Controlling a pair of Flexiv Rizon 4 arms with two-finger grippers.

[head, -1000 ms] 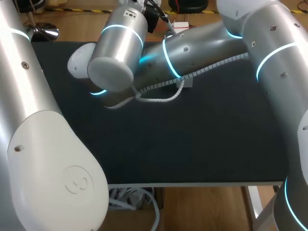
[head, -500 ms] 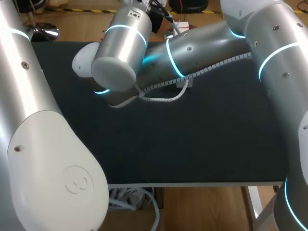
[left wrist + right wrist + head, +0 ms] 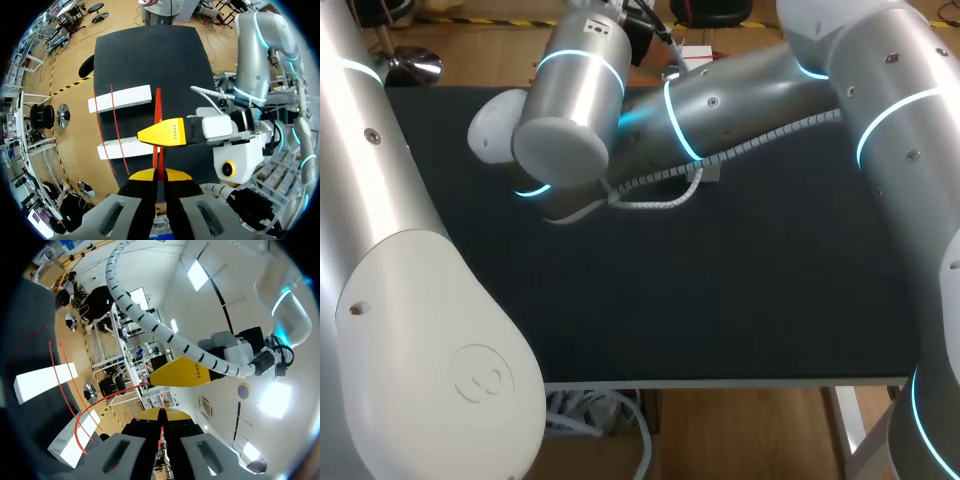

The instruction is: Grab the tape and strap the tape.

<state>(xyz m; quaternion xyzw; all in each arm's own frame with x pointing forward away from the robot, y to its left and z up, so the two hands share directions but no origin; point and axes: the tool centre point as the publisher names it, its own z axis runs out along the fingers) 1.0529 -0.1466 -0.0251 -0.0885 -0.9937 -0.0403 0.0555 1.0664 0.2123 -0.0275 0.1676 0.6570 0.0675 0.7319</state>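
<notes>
My left end effector is clenched on the red tape. My right end effector seems clamped on the same strand close beside it, though that pinch is thin and hard to read. From both grips the tape runs out across the two white blocks on the desk. An uneven pull could slip the strand free or drag a block askew. The head view hides most of this behind my arms; only the wrist views show the tape and blocks clearly.
</notes>
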